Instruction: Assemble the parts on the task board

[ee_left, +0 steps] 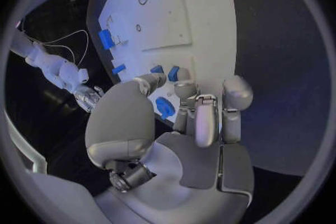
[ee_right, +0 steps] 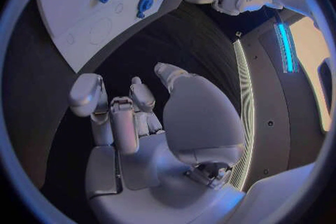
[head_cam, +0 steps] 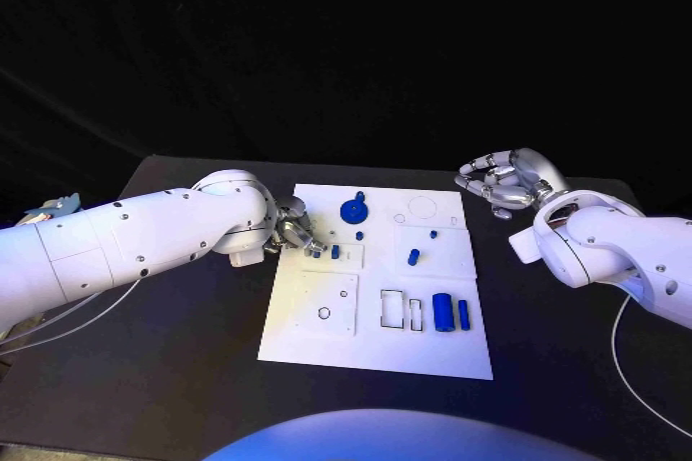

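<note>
The board [head_cam: 378, 326] lies mid-desk [head_cam: 173, 381], with no readable writing on it. The left hand [head_cam: 294, 233] sits at the board's left edge, fingertips at a small blue peg [head_cam: 335, 251]; the left wrist view shows fingers [ee_left: 185, 92] beside two pegs [ee_left: 173, 73], but whether they grip one I cannot tell. A blue disc [head_cam: 353, 211] lies near. Two blue blocks [head_cam: 451, 312] lie in slots. The right hand [head_cam: 505, 181] hovers off the board's far right corner, fingers curled, holding nothing.
</note>
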`<state>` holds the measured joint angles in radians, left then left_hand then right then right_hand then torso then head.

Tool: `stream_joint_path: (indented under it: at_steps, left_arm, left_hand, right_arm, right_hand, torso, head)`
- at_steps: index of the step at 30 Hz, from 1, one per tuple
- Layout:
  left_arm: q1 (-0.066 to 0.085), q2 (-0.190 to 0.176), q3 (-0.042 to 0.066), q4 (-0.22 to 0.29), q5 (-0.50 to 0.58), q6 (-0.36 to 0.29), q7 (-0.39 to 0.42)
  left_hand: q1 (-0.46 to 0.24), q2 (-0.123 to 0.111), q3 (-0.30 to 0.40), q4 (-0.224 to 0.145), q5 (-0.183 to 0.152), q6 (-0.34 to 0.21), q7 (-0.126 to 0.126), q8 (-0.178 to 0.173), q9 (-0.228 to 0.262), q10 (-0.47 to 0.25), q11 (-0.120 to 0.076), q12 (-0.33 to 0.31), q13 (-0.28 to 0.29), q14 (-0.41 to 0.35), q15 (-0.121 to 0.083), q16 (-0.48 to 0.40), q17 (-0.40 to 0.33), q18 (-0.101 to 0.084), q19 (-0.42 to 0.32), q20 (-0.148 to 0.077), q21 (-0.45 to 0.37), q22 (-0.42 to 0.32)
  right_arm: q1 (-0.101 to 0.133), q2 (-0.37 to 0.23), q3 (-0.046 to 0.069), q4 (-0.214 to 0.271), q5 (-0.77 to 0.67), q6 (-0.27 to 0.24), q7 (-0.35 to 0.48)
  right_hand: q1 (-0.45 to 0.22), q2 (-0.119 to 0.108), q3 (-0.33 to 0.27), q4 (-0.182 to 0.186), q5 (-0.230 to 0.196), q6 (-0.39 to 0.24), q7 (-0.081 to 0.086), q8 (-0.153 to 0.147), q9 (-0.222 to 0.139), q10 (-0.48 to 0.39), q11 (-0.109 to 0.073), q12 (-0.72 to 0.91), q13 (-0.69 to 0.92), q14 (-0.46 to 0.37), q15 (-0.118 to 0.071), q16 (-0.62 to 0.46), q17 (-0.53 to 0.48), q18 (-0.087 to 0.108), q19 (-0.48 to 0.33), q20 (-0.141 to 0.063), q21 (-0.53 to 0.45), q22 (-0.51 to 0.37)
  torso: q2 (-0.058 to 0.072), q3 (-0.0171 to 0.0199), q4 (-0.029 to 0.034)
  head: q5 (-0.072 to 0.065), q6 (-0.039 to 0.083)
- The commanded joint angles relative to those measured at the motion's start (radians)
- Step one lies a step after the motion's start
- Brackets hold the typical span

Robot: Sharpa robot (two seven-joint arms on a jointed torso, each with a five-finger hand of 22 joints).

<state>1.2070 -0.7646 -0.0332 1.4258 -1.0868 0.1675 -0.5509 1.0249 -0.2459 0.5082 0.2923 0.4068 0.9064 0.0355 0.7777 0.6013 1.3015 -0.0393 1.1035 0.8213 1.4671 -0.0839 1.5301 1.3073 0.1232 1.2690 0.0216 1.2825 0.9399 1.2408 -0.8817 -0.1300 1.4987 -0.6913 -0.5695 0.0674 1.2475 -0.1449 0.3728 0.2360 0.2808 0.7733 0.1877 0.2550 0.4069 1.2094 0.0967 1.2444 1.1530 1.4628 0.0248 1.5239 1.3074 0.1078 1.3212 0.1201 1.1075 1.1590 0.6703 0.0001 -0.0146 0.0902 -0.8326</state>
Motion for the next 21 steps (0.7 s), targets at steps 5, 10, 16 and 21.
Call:
stream_joint_path:
  at_steps: [5, 10, 16, 21]
  left_arm:
    - [0.001, -0.012, 0.012, 0.02, 0.01, -0.017, -0.001]
    - [0.004, -0.023, 0.03, 0.035, 0.043, -0.071, 0.039]
    - [0.016, -0.03, 0.048, 0.036, 0.075, -0.214, 0.173]
    - [0.022, -0.014, 0.045, 0.024, 0.088, -0.315, 0.336]
  left_hand:
    - [-0.017, 0.004, -0.013, 0.0, -0.004, 0.008, -0.004, 0.007, -0.002, 0.01, 0.002, 0.008, 0.005, 0.078, -0.008, 0.005, 0.15, -0.005, 0.009, -0.001, -0.001, 0.0]
    - [-0.011, 0.009, -0.036, -0.002, -0.001, -0.023, 0.007, -0.005, -0.009, -0.046, 0.012, -0.06, -0.09, 0.058, -0.002, -0.022, 0.072, 0.008, -0.033, 0.003, -0.044, -0.078]
    - [-0.002, 0.006, -0.089, 0.001, -0.005, -0.085, 0.037, -0.032, -0.027, -0.151, 0.037, -0.176, -0.243, 0.033, 0.02, -0.065, -0.014, 0.03, -0.103, 0.021, -0.132, -0.213]
    - [0.076, 0.017, -0.116, -0.002, -0.006, -0.184, 0.09, -0.084, -0.067, -0.276, 0.088, -0.239, -0.284, -0.084, 0.065, -0.211, -0.287, 0.057, -0.227, 0.054, -0.294, -0.414]
  right_arm:
    - [-0.001, 0.0, 0.0, -0.001, -0.004, 0.003, 0.009]
    - [-0.001, -0.001, 0.0, -0.001, -0.003, 0.002, 0.008]
    - [-0.001, -0.001, 0.0, -0.004, -0.003, 0.002, 0.007]
    - [-0.001, 0.0, 0.0, -0.006, -0.002, 0.002, 0.007]
  right_hand:
    - [-0.002, 0.007, -0.002, 0.006, 0.005, -0.004, -0.005, 0.006, -0.002, -0.003, 0.0, -0.002, -0.001, 0.076, -0.006, -0.007, 0.136, 0.006, -0.005, 0.0, -0.005, -0.001]
    - [-0.002, 0.007, -0.002, 0.006, 0.005, -0.004, -0.005, 0.006, -0.002, -0.003, 0.0, -0.002, -0.001, 0.076, -0.006, -0.007, 0.136, 0.006, -0.005, 0.0, -0.005, -0.001]
    - [-0.002, 0.007, -0.002, 0.006, 0.005, -0.004, -0.005, 0.006, -0.002, -0.003, 0.0, -0.002, -0.001, 0.076, -0.006, -0.007, 0.136, 0.006, -0.005, 0.0, -0.005, -0.001]
    - [-0.002, 0.007, -0.002, 0.006, 0.005, -0.004, -0.005, 0.006, -0.002, -0.003, 0.0, -0.002, -0.001, 0.076, -0.006, -0.007, 0.136, 0.006, -0.005, 0.0, -0.005, -0.001]
  torso:
    - [0.0, 0.0005, -0.0005]
    - [0.001, -0.0003, -0.0013]
    - [-0.001, 0.0014, -0.0016]
    - [0.001, 0.0009, -0.0002]
  head:
    - [0.001, 0.003]
    - [0.0, 0.005]
    - [0.001, 0.007]
    - [-0.003, 0.013]
